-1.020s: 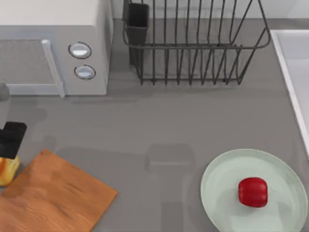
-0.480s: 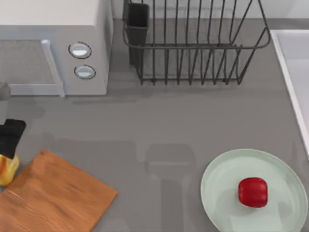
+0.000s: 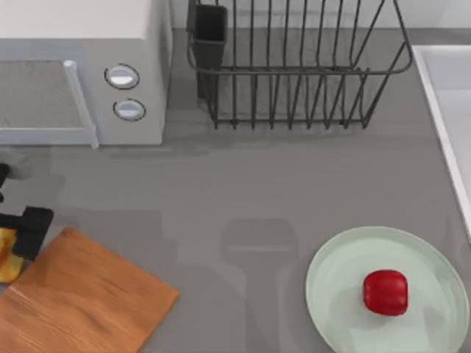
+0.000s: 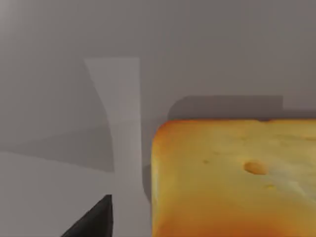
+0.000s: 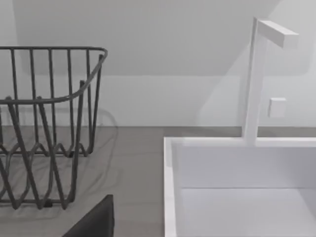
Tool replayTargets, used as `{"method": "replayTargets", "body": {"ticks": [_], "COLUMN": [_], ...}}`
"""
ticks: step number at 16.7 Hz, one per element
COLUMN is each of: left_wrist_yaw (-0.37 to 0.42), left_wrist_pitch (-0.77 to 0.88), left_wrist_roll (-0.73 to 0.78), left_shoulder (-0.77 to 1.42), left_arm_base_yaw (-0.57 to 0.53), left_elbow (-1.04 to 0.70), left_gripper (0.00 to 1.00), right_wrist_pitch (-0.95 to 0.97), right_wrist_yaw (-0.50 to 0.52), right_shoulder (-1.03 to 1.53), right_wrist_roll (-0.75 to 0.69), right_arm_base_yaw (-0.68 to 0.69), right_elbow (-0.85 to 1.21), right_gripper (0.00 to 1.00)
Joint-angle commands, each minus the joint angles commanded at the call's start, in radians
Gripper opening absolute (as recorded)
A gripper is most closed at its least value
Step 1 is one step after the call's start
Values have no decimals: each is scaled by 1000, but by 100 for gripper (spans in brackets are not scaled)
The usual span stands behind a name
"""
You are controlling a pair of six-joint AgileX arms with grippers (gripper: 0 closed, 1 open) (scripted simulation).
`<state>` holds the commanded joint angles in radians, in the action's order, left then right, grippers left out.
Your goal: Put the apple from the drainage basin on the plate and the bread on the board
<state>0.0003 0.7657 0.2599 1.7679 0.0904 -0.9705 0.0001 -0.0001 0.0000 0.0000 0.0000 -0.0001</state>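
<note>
Even soft light, faint diffuse shadows

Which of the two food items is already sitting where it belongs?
The apple: it rests on the plate at the table's right. The bread sits at the left gripper, just off the board.

One apple [image 3: 385, 292], one plate [image 3: 329, 287], one bread [image 4: 237, 177], one board [image 3: 81, 301], one microwave [image 3: 81, 70], one dish rack [image 3: 294, 66], one sink [image 5: 237, 187].

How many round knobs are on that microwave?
2. Both sit on the microwave, at its right end: one knob directly above the other knob.
</note>
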Motion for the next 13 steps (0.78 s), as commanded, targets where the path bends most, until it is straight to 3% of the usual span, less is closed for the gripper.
{"method": "replayTargets", "body": {"ticks": [6,13], "left_wrist_yaw": [0,0], "left_wrist_pitch": [-41,-41], "left_wrist_roll": [2,2], "left_shoulder": [23,23], "left_arm_base_yaw": [1,1], "left_elbow": [26,26], "left_gripper": [100,47], "right_wrist_pitch": [0,0], "right_wrist_yaw": [0,0], "right_shoulder": [0,0], "right_wrist_roll": [0,0], "right_arm_base_yaw": [0,0], "right_elbow": [0,0], "right_gripper": [100,100]}}
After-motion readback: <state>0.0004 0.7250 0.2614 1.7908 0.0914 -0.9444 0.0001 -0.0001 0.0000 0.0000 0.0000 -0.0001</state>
